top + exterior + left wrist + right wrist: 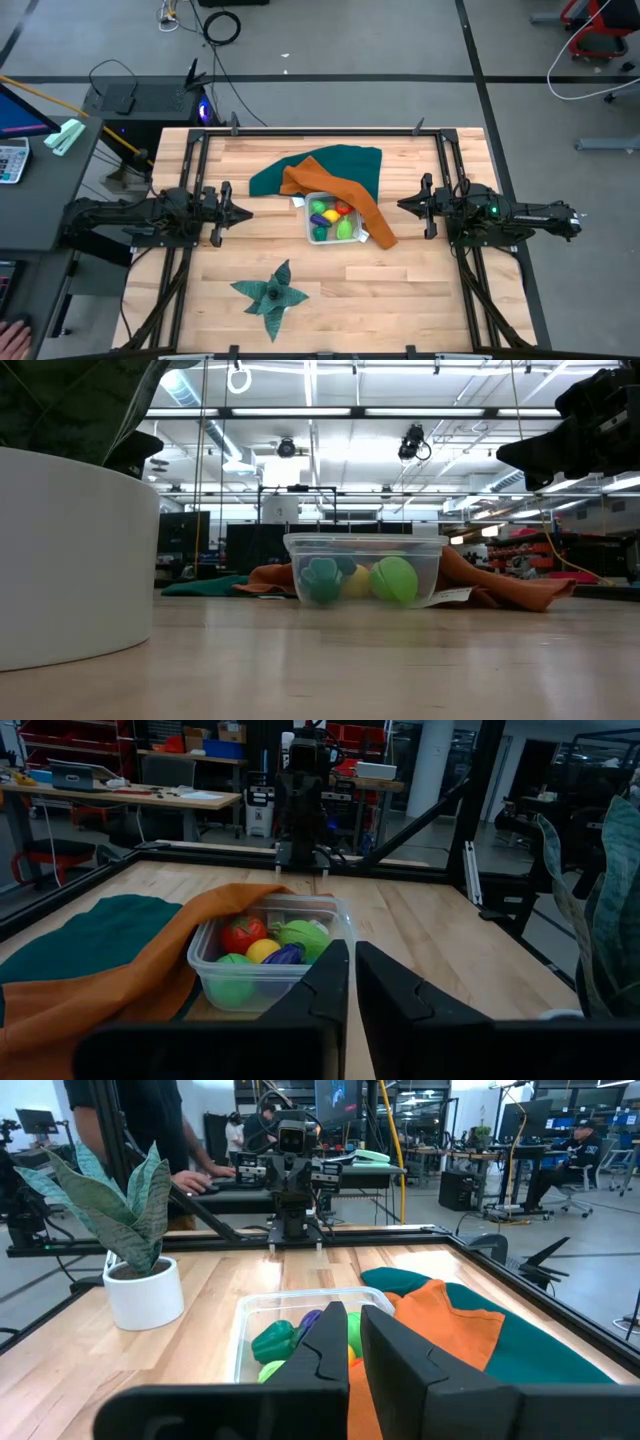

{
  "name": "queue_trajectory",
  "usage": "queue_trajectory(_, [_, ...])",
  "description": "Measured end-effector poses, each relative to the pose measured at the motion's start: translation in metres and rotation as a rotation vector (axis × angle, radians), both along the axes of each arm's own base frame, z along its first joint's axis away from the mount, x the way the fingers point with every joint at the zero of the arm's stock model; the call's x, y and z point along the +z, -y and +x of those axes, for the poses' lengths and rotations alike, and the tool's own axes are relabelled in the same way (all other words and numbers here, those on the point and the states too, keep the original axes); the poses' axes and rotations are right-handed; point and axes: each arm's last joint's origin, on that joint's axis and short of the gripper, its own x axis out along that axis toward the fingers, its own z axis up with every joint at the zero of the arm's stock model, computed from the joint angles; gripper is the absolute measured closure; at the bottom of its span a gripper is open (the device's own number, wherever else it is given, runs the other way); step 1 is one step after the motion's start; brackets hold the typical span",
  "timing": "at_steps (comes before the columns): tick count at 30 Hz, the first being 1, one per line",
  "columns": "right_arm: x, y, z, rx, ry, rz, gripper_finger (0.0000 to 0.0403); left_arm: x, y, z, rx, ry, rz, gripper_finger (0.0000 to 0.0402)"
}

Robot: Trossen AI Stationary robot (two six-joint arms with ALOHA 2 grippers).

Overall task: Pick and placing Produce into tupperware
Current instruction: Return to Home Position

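The tupperware sits just behind the middle of the tabletop, between the two arms, and the produce lies inside it. From the left wrist view a red piece, a yellow one, a purple one and two light green ones are heaped together against the clear wall. The low view shows a dark green piece and a light green ball pressed to the near wall. A long orange cloth is draped along the far and right sides of the container and touches it, lying partly over a teal cloth spread behind it. A potted plant in a white pot stands nearer the front edge, well apart from the container. The left gripper hangs over the tabletop's left side, pointing toward the container but clear of it; its fingers are drawn together with only a thin slit between them and hold nothing. The right gripper mirrors it on the right side, likewise apart from the container, its fingers closed up to a thin slit and empty. Beyond the tabletop, the right wrist view shows a person standing at a desk.
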Motion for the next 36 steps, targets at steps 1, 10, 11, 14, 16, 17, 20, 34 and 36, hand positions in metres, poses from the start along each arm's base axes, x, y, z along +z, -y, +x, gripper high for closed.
queue_trajectory(1, [0.0,0.0,0.0,0.0,0.0,0.0,0.0403,0.0,0.0,0.0,0.0,0.0,0.0,0.0373])
queue_trajectory(10, [0.0,0.0,0.0,0.0,0.0,0.0,0.0403,0.0001,0.0,0.0,0.0,0.001,0.0,0.0361])
queue_trajectory(11, [0.0,0.0,0.0,0.0,0.0,0.0,0.0403,0.0001,0.0,0.0,0.0,0.001,0.0,0.0361])
queue_trajectory(14, [0.0,0.0,0.0,0.0,0.0,0.0,0.0403,0.0,0.0,0.0,0.0,0.0,0.0,0.0366])
queue_trajectory(16, [0.0,0.0,0.0,0.0,0.0,0.0,0.0403,0.0001,0.0,0.0,0.0,0.001,0.0,0.0369])
queue_trajectory(17, [0.0,0.0,0.0,0.0,0.0,0.0,0.0403,-0.0001,0.0,0.0,0.0,0.0,0.0,0.037])
queue_trajectory(20, [0.0,0.0,0.0,0.0,0.0,0.0,0.0403,0.0,0.0,0.0,0.0,0.0,0.0,0.0374])
queue_trajectory(34, [0.0,0.0,0.0,0.0,0.0,0.0,0.0403,-0.0001,0.0,0.0,0.0,0.0,0.0,0.0365])
queue_trajectory(36, [0.0,0.0,0.0,0.0,0.0,0.0,0.0403,0.0001,0.0,0.0,0.0,0.0,0.0,0.0368])
